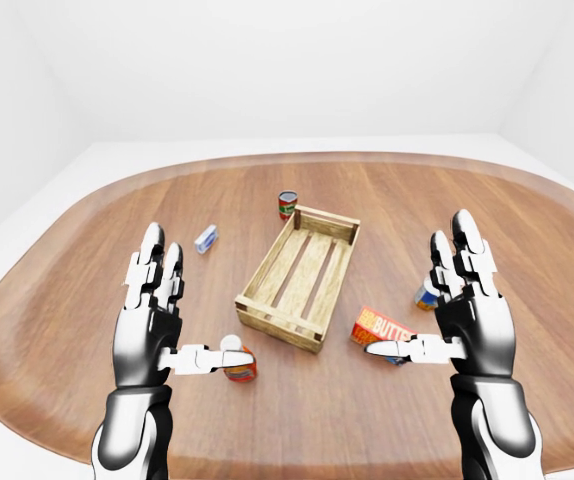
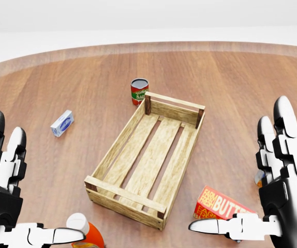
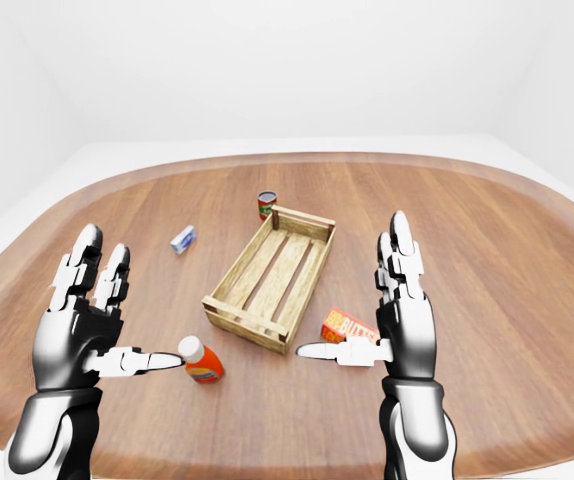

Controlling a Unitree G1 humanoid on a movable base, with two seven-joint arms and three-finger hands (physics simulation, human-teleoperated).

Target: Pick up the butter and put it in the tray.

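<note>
The butter (image 2: 220,205) is an orange box with white lettering, lying flat on the wooden table at the lower right of the head view. The tray (image 2: 118,147), a slatted wooden crate, lies just left of it, and the two stand apart. My right hand (image 2: 236,168) hovers open over the table, its thumb tip in front of the butter's lower edge in the picture. My left hand (image 2: 40,181) is open at the lower left, holding nothing. Neither hand touches the butter (image 1: 380,326).
A ketchup bottle (image 3: 200,362) stands by the tray's near left corner, under my left thumb. A red tomato can (image 2: 139,91) sits beyond the tray's far corner, a small blue box (image 2: 61,123) to the left. A blue can (image 1: 426,295) shows partly behind my right fingers.
</note>
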